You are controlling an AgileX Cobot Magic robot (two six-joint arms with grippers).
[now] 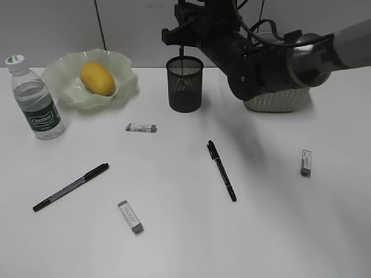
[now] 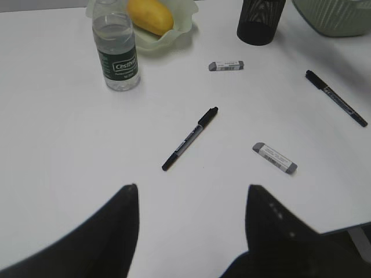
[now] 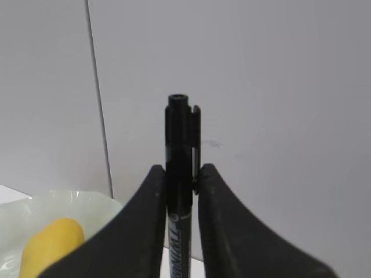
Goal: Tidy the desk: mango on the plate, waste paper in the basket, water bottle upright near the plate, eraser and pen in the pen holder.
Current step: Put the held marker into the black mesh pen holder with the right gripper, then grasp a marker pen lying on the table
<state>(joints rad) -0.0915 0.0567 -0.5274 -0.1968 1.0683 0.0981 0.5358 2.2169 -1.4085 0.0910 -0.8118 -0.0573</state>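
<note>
Holding a black pen (image 3: 178,191) upright, the right jaws (image 3: 178,179) pinch it tight, just above the pen holder (image 1: 185,84) at the back of the counter (image 1: 185,243). Left jaws (image 2: 191,214) are spread wide w/ nothing in them, well above the counter. Mango (image 1: 97,78) sits on the plate (image 1: 64,75), water bottle (image 1: 37,98) stands up next to it. Basket (image 1: 272,101) is mostly hidden behind the right arm. 2 more pens (image 1: 71,186) (image 1: 221,169) & 3 erasers (image 1: 141,127) (image 1: 130,216) (image 1: 306,162) lie flat on the counter, well apart.

basket (image 1: 272,103) mostly hidden behind right arm, held pen's (image 3: 178,191) lower end cut off
</note>
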